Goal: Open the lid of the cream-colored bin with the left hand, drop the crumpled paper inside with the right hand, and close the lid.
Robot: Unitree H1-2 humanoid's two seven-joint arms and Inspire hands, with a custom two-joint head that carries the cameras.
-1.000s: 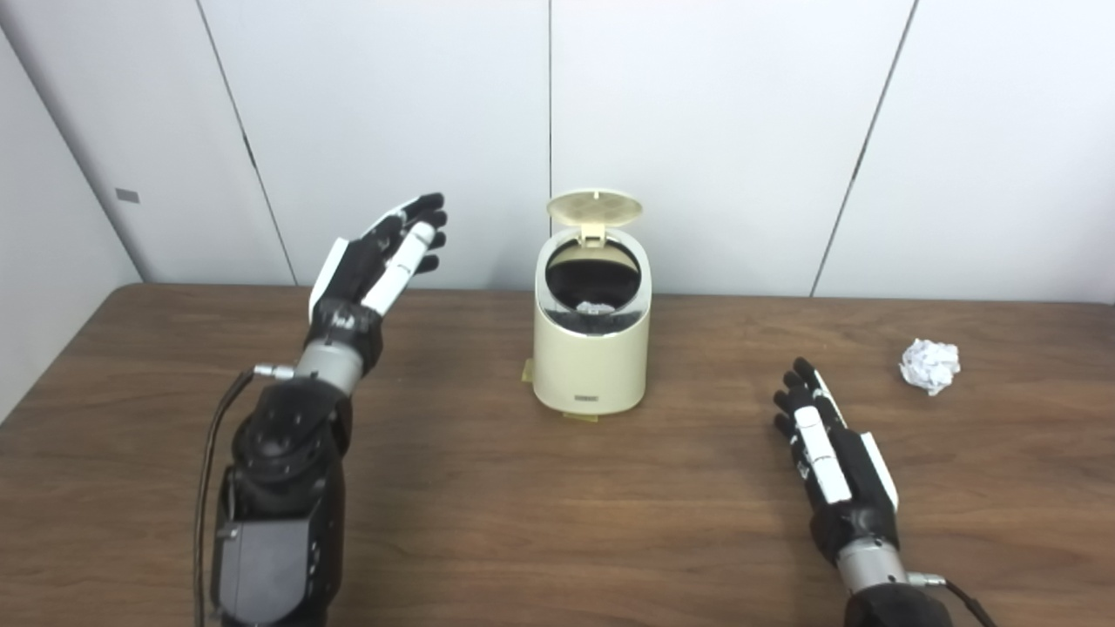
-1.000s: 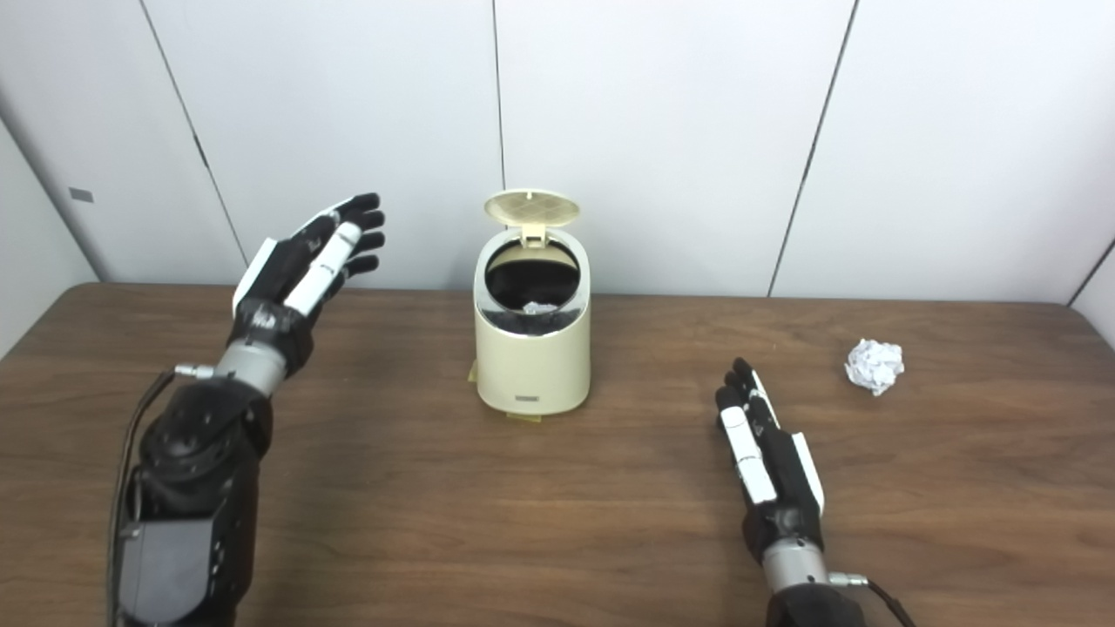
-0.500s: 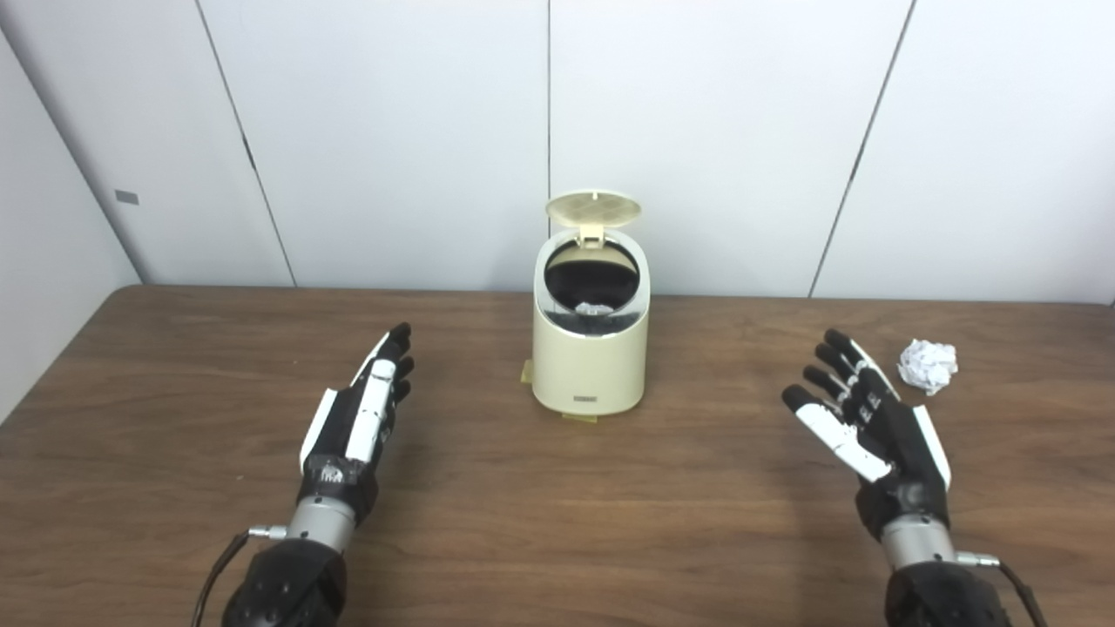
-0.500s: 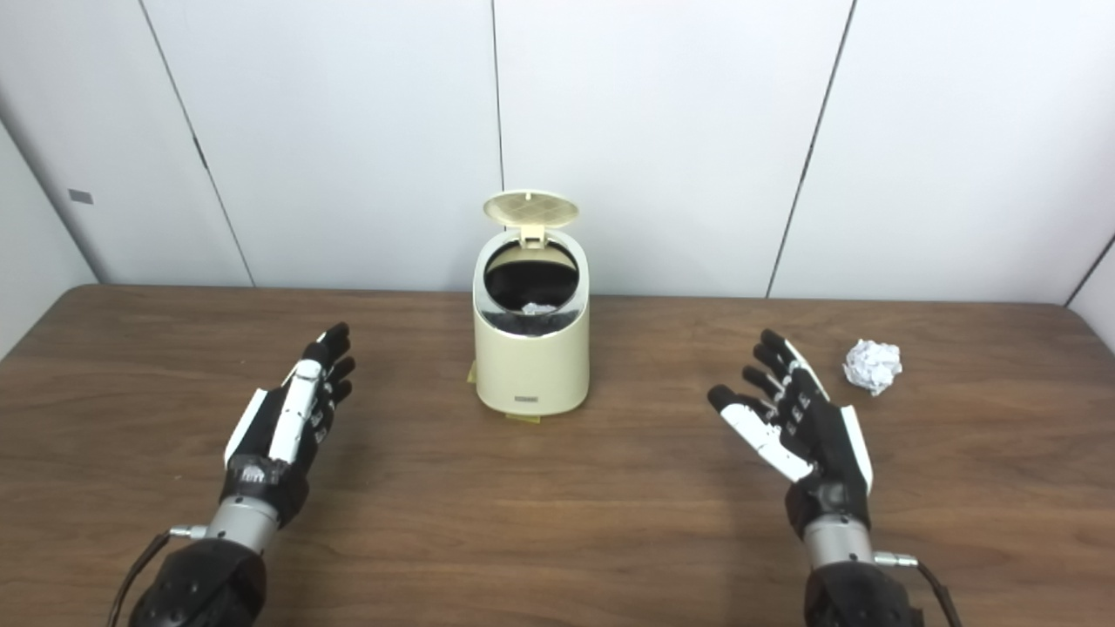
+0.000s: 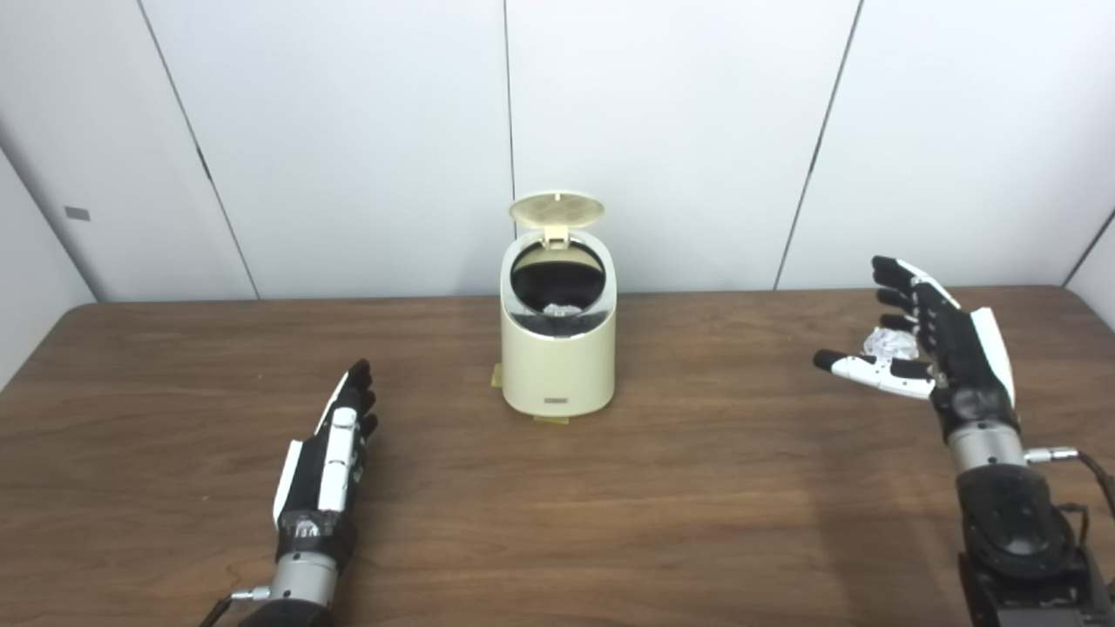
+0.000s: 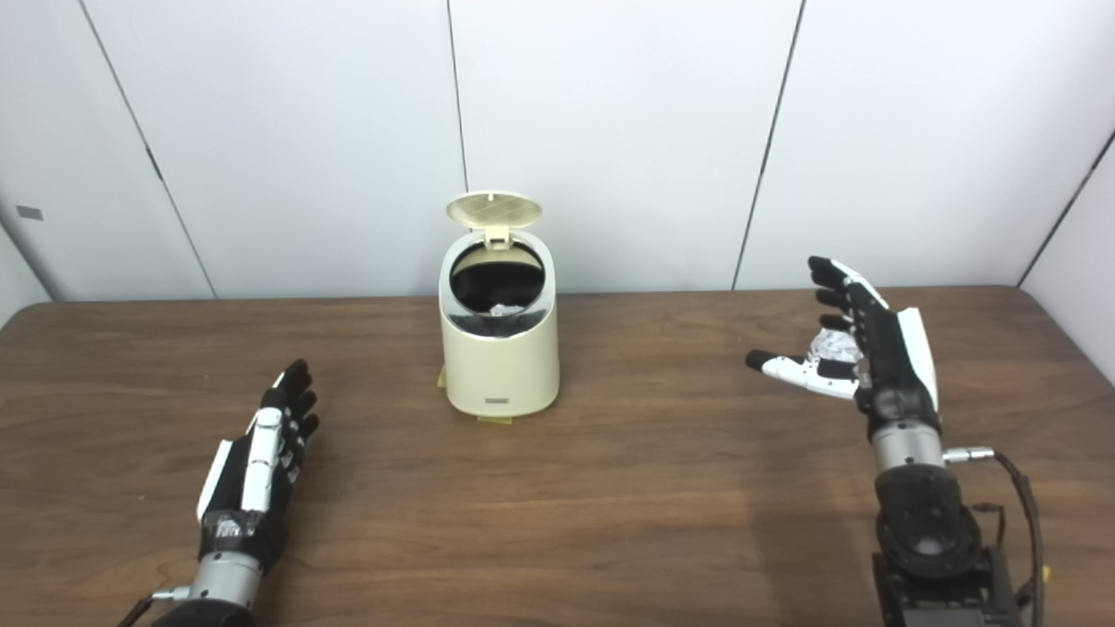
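Observation:
The cream-colored bin [image 5: 557, 366] stands at the back middle of the wooden table. Its round lid [image 5: 557, 210] is up, tilted back on its hinge. A bit of crumpled paper [image 5: 556, 310] shows inside the dark opening. Another crumpled white paper ball [image 5: 887, 343] lies on the table at the right, partly hidden behind my right hand [image 5: 936, 348]. That hand is open, raised over the ball, fingers spread and thumb out to the left. My left hand [image 5: 327, 461] is open and flat, low over the table left of the bin.
The brown wooden table [image 5: 697, 505] runs across the view, with white wall panels close behind the bin. Small yellow tape tabs [image 5: 549, 420] sit at the bin's base. A cable [image 5: 1093, 475] hangs by my right wrist.
The camera has turned to the right. My left hand came down from beside the bin to low over the table. My right hand rose and moved right, to the paper ball.

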